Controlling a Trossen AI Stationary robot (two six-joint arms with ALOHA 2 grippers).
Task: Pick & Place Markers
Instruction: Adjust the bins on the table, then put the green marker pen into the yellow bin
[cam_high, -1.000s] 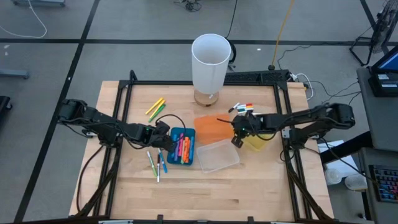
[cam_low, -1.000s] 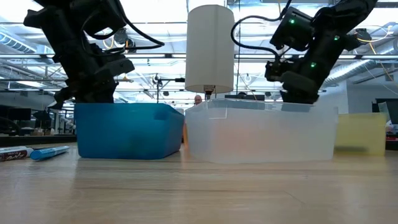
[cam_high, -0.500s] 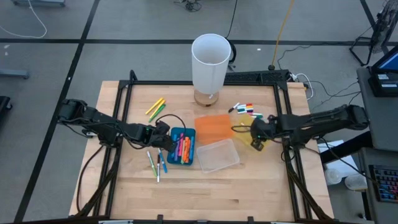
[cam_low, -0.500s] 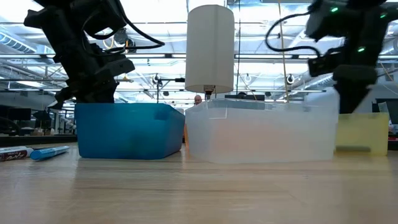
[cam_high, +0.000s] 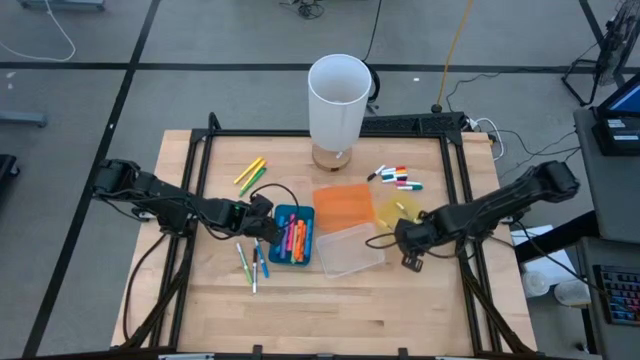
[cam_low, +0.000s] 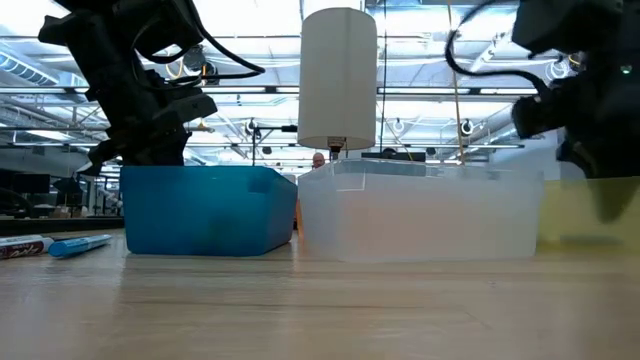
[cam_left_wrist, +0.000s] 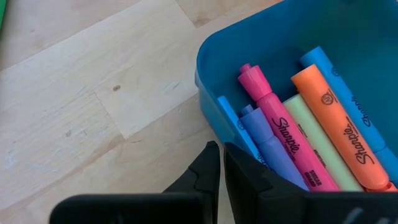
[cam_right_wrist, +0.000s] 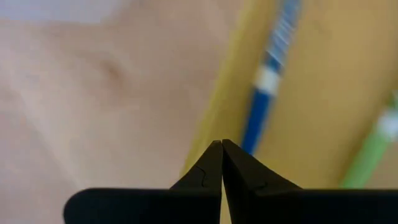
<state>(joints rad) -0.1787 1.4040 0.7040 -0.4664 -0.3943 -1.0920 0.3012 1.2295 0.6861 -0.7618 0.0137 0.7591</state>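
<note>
From above, the left gripper (cam_high: 268, 226) sits at the blue bin (cam_high: 281, 214) holding pink, orange and blue markers (cam_high: 296, 239), while more markers (cam_high: 397, 178) lie loose on the surface (cam_high: 330, 310) and the right gripper (cam_high: 410, 257) hovers beside the yellow bin (cam_high: 388, 212). In the left wrist view its jaws are closed and empty by the bin's rim. In the right wrist view the jaws are pressed together, empty, over the yellow bin's edge, a blue pen (cam_right_wrist: 264, 87) inside.
</note>
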